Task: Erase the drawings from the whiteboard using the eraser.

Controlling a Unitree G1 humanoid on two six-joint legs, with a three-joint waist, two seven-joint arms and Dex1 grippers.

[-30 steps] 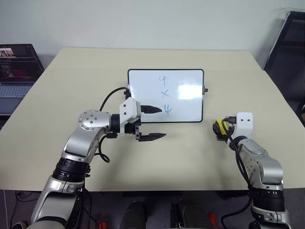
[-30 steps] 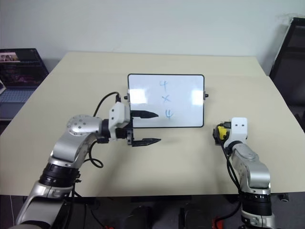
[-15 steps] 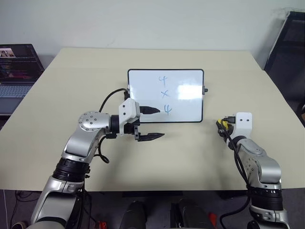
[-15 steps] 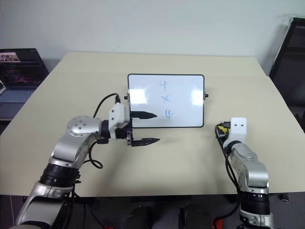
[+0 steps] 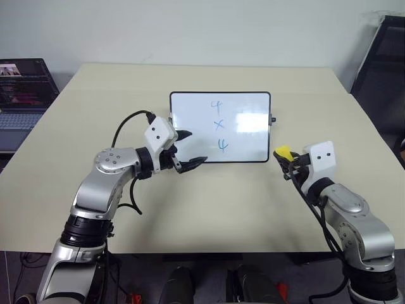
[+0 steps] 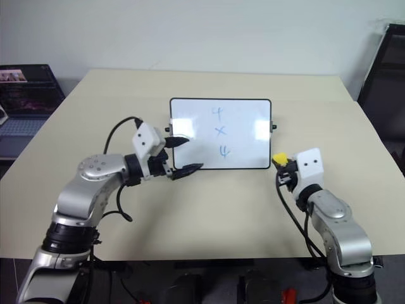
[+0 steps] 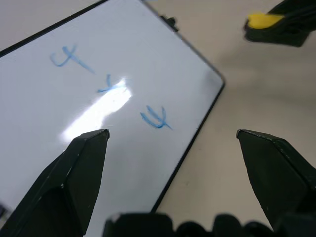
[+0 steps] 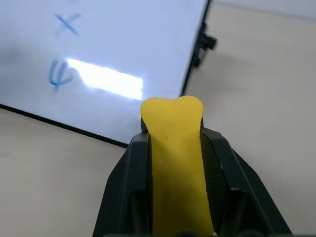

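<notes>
The whiteboard [image 5: 243, 136] stands at the table's middle, black-framed, with the drawings [image 5: 218, 125] in blue marker stacked in a column: a "4", an "x" and a "4"-like figure. My right gripper [image 5: 288, 159] is shut on the yellow eraser [image 5: 283, 152], held above the table just off the board's lower right corner. In the right wrist view the eraser [image 8: 177, 158] sits squeezed between both black fingers [image 8: 129, 168], pointing at the board's corner [image 8: 123, 44]. My left gripper [image 5: 195, 147] stands open in front of the board's left edge; its view shows the drawings [image 7: 109, 86] between the spread fingertips.
The beige table [image 5: 209, 202] stretches wide around the board. An open laptop [image 5: 22, 88] sits off the table's left side. A dark rack [image 5: 380, 57] stands beyond the right edge. Small black knobs [image 5: 273, 119] stick out from the board's short sides.
My right gripper has shut on the eraser and lifted it off the table toward the board's lower right corner. My left gripper has turned and shifted left along the board's lower edge, staying open.
</notes>
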